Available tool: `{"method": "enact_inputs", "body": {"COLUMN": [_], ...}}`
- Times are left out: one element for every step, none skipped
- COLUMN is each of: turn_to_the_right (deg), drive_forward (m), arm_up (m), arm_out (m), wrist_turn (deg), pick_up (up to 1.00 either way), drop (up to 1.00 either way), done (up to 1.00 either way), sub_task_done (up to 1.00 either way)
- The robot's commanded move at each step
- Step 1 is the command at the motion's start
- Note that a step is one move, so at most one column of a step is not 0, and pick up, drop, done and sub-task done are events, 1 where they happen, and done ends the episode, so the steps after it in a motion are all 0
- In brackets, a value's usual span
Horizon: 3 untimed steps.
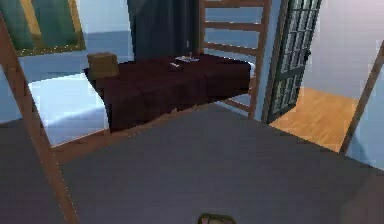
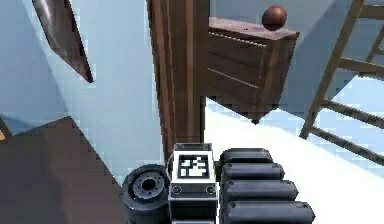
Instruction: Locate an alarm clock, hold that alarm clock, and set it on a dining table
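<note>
On the dark maroon bedspread (image 1: 170, 85) lie a small grey and dark thing (image 1: 182, 63), too small to name, and a brown box (image 1: 101, 64). In the arm side view the arm's dark stacked segments (image 2: 258, 190) sit at the bottom edge. A white marked square (image 2: 192, 166) stands at their left, with the gripper's round dark body (image 2: 148, 192) beside it. Its far end is not clear, so I cannot tell whether it holds anything.
A wooden bunk frame with a ladder (image 1: 232, 50) stands around the bed. A glazed dark door (image 1: 293, 55) and orange wood floor (image 1: 315, 115) are at the right. In the arm side view stand a wooden post (image 2: 178, 70), a brown dresser (image 2: 250, 65) with a reddish ball (image 2: 274, 16), and a framed picture (image 2: 65, 40).
</note>
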Motion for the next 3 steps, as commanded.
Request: {"method": "enact_inputs", "body": {"turn_to_the_right": [27.0, 0.0, 3.0], "drive_forward": [0.00, 1.00, 0.00], "arm_up": [0.00, 0.00, 0.00], "arm_out": [0.00, 0.00, 0.00], "wrist_turn": [0.0, 0.0, 0.0], "pick_up": [0.00, 0.00, 0.00], "drop": [0.00, 0.00, 0.00], "done": [0.00, 0.00, 0.00], "sub_task_done": [0.00, 0.00, 0.00]}}
